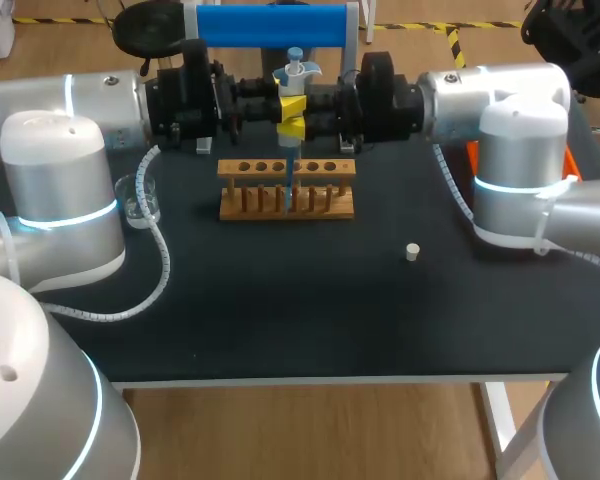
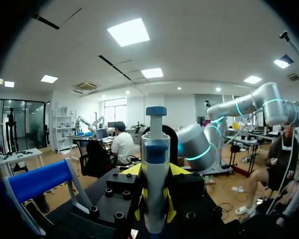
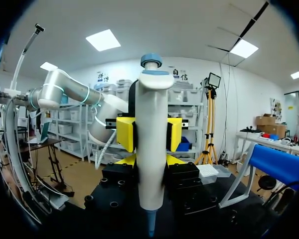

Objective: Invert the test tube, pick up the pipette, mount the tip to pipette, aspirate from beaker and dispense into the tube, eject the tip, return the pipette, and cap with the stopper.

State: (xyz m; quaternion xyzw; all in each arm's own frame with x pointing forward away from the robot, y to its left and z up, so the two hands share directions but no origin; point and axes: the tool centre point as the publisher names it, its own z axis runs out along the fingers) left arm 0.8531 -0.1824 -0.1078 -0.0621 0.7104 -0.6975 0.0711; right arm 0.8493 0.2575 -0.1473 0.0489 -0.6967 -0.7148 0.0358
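— Can a hand come down on the rack (image 1: 286,190) from above?
— No. The left arm (image 1: 110,100) and the right arm (image 1: 460,90) meet right over it, with the pipette (image 1: 294,85) between them.
— And in front of the rack?
— The table (image 1: 280,310) gives wide room there. Only a small stopper (image 1: 412,252) lies off to the front right. The beaker (image 1: 140,200) and a curly cable (image 1: 162,265) sit off to the left. A blue stand (image 1: 272,25) blocks the back.

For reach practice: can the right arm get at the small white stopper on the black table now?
Probably not yet: the way to the stopper looks free, but the right gripper is shut on the white, blue-topped pipette.
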